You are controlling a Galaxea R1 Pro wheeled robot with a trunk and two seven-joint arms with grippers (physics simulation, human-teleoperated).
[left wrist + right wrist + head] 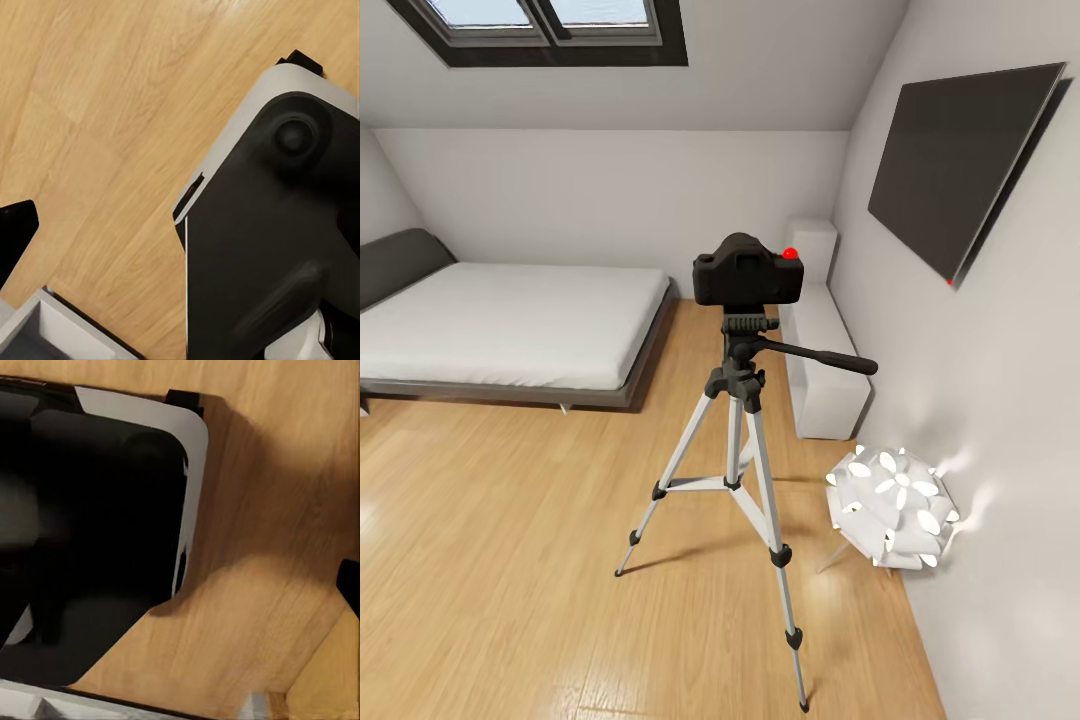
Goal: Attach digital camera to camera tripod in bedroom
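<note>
In the head view the digital camera (748, 272), black and boxy with a red dot (790, 253) on top, sits on the black head of the camera tripod (735, 440). The tripod stands upright on the wood floor on three silver legs, and its long pan handle (820, 356) points right. In the left wrist view a dark fingertip (15, 229) pokes in at the frame's edge over bare floor. The right wrist view has a dark fingertip (349, 581) at its edge too. Nothing is between the fingers that I can see.
A low grey bed (510, 325) lies at the left. A white bench (822, 350) runs along the right wall under the TV (960, 160). A glowing white flower lamp (895, 505) stands right of the tripod. Both wrist views look down on my own dark base (270, 225) (90, 525).
</note>
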